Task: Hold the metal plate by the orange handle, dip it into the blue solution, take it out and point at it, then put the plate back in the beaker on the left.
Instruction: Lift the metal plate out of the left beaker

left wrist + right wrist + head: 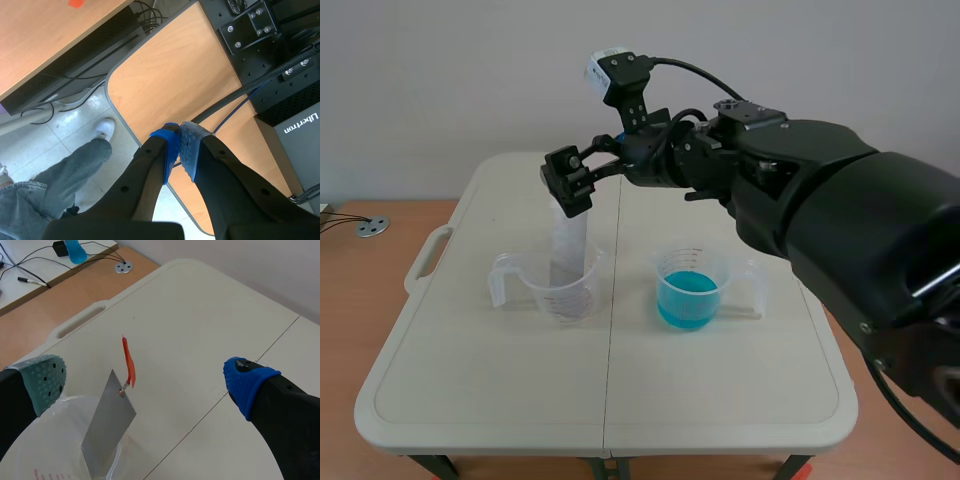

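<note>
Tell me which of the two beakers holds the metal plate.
The left beaker, below the right hand: the metal plate stands in it. The other beaker holds only blue solution.

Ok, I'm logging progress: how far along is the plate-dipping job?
Done: nothing that shows. The metal plate stands in the left beaker, orange handle free. In hand: the right end effector hangs open around the handle, not gripping. Left, it seems: grasp, dip in the blue solution, point, return. Whether a dip already happened, the pictures cannot say.
</note>
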Robot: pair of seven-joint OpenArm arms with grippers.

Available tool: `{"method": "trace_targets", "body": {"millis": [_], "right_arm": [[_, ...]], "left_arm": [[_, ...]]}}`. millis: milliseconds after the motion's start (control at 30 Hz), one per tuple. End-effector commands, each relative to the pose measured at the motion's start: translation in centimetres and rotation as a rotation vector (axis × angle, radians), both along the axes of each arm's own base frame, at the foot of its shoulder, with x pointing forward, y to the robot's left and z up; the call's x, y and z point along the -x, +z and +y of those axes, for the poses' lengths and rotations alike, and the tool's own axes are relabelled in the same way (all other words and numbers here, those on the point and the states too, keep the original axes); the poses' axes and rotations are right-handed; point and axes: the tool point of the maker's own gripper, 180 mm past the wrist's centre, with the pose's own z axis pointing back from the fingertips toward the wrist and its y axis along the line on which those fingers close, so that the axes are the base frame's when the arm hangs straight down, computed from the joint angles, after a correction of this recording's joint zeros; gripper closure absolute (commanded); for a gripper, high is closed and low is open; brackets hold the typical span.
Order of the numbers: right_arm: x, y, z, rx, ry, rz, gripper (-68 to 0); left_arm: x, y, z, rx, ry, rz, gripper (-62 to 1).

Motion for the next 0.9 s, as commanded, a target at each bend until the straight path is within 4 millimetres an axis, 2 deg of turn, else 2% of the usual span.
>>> {"method": "trace_targets", "body": {"millis": [0,200,367,633,867], "right_arm": [[-0.9,2.8,1.2,-0.031,0.021,-0.059,-66.1],[-0.9,2.7,2.5,-0.027,0.048,-0.047,-63.7],[-0.9,2.5,2.5,-0.01,0.05,-0.051,-61.6],[-0.9,1.9,2.1,0.032,0.053,-0.045,-47.0],[-0.9,1.6,1.9,0.042,0.051,-0.038,-30.0]], "left_arm": [[-0.3,0.3,-0.4,0.014,-0.003,-0.011,-2.7],[-0.3,0.3,-0.4,0.015,-0.003,-0.011,-2.7],[-0.2,0.2,-0.4,0.013,-0.003,-0.008,-2.7],[-0.2,0.2,-0.4,0.01,-0.003,-0.004,-2.7],[-0.2,0.2,-0.4,0.01,-0.003,-0.004,-2.7]]}}
